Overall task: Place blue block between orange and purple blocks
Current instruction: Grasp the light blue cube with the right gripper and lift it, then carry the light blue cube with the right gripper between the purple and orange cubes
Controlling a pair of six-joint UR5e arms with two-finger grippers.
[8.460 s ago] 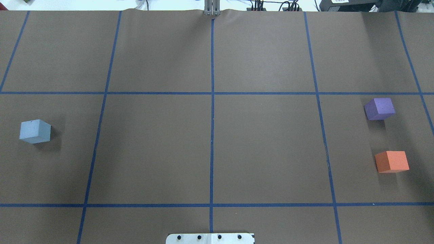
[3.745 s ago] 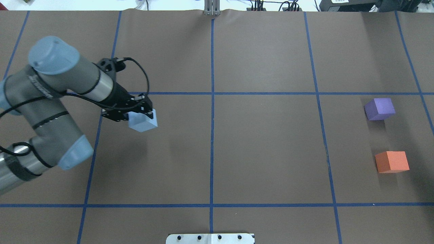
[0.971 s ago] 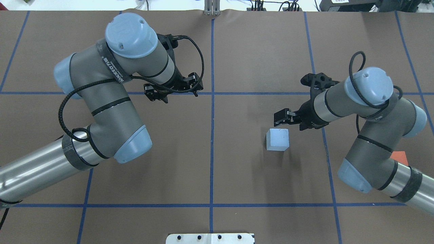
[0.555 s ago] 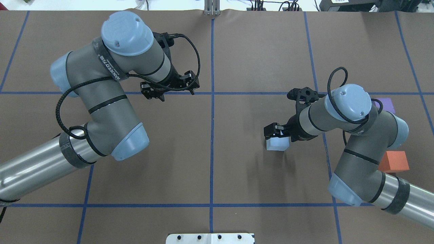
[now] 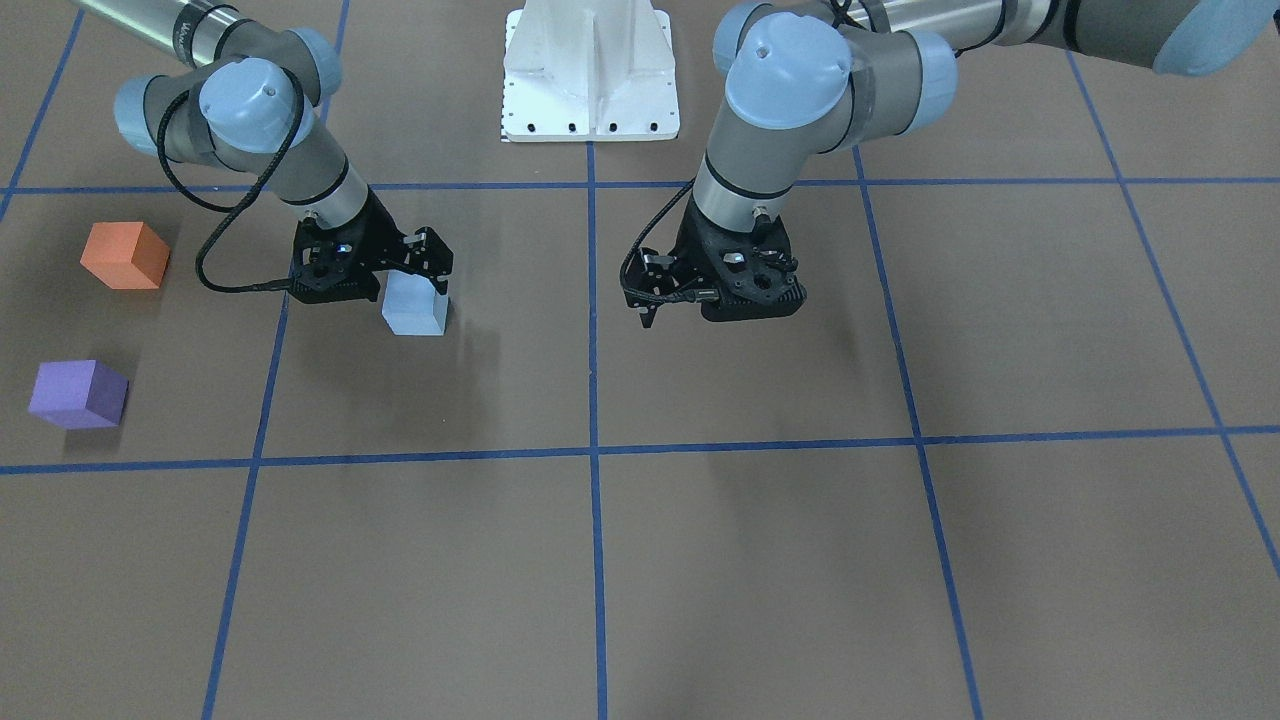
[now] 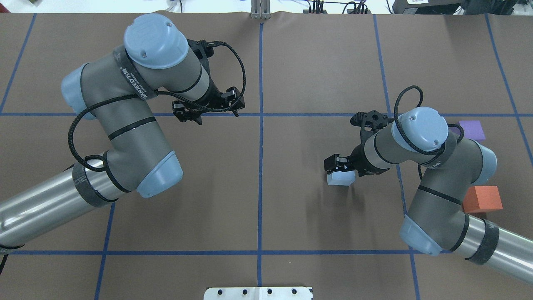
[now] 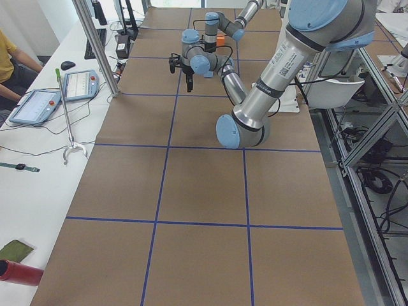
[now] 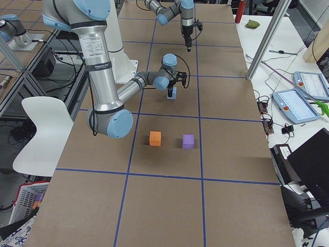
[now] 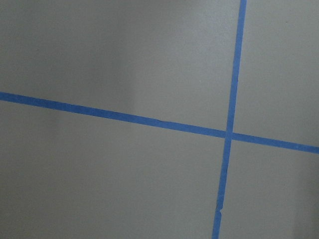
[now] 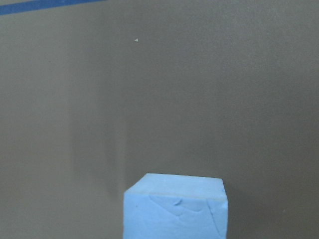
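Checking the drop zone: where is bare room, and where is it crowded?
The brown paper between the orange foam cube and purple foam cube is bare. The central squares near the operators are bare too. Crowded: the light blue foam cube at the right gripper.

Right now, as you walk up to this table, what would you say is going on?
The right gripper is down over the blue block, which sits on the table right of centre; whether it has closed on it is unclear. The left gripper hangs open and empty above the table. The orange block and purple block sit apart at the robot's far right, nothing between them yet.
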